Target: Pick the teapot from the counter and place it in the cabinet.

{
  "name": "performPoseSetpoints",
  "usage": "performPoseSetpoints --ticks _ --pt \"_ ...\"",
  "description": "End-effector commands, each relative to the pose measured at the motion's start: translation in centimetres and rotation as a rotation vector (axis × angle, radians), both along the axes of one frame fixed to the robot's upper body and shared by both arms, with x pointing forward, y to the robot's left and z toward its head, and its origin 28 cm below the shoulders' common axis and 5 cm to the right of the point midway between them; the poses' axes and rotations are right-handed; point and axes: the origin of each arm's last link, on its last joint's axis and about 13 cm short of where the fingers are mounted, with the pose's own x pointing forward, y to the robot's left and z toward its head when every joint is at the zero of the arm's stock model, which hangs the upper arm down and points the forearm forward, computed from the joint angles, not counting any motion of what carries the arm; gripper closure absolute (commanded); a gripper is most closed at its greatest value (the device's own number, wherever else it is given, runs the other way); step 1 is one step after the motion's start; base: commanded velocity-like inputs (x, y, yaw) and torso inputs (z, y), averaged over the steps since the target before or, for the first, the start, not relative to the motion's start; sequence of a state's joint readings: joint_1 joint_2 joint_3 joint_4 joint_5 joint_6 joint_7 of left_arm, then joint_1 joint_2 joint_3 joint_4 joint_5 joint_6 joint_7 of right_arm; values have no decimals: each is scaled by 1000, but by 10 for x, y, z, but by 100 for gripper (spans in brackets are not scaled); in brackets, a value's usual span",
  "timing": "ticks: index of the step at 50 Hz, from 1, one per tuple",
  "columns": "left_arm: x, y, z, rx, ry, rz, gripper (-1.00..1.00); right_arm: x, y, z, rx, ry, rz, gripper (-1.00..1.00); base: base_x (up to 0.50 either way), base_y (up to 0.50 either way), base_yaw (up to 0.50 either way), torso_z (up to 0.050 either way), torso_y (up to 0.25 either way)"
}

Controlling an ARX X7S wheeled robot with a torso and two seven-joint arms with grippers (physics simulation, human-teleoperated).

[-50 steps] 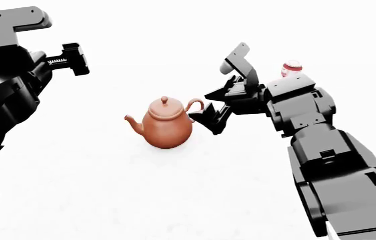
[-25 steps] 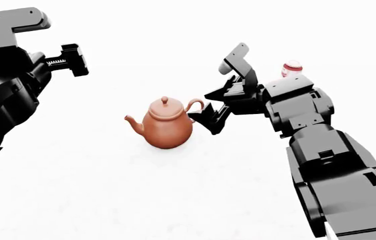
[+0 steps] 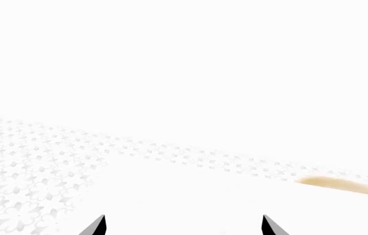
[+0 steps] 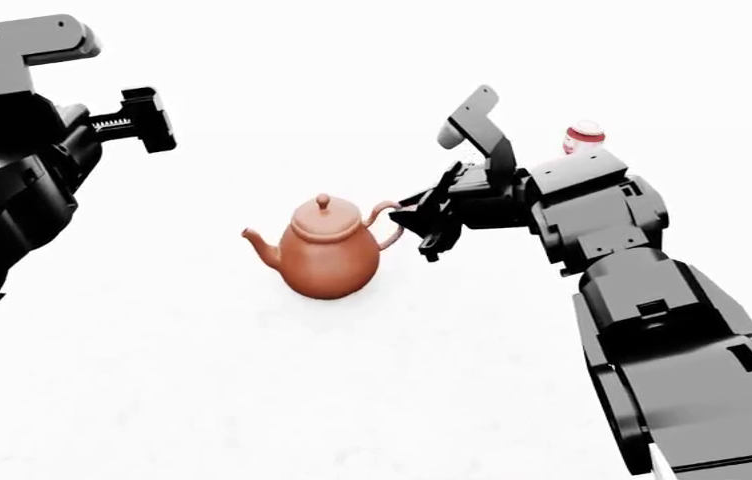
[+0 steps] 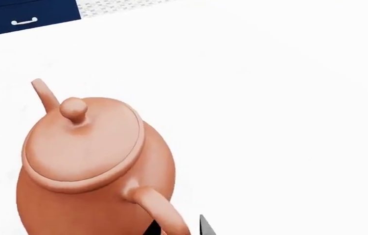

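The terracotta-brown teapot stands upright on the white counter, spout to the left and looped handle to the right. My right gripper has closed around that handle. In the right wrist view the handle of the teapot runs down between the two dark fingertips of the right gripper. My left gripper hangs high at the far left, away from the teapot. In the left wrist view the left gripper shows two tips wide apart with nothing between them. The cabinet is partly in view at the top left of the right wrist view.
A tiny red-and-white jar stands on the counter behind my right arm. A navy drawer with a white handle shows beyond the counter edge. Patterned floor tiles and a tan patch lie below the left wrist.
The right gripper's fingers have closed in on the teapot's handle, and the teapot has shifted slightly left. The left arm has stayed still.
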State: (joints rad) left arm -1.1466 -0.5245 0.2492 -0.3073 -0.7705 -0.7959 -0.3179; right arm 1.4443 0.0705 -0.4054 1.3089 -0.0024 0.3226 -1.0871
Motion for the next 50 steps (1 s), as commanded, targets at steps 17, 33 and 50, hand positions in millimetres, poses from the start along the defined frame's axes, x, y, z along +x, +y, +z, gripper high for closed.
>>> performPoseSetpoints --ticks 17,33,50 --pt "2 0 0 -1 2 0 -100 0 1 0 5 2 3 100 0 0 0 0 0" --pt "2 0 0 -1 2 0 -100 2 -7 30 233 -29 132 100 0 0 0 0 0" --pt "2 0 0 -1 2 1 -100 0 -9 42 341 18 144 100 0 0 0 0 1"
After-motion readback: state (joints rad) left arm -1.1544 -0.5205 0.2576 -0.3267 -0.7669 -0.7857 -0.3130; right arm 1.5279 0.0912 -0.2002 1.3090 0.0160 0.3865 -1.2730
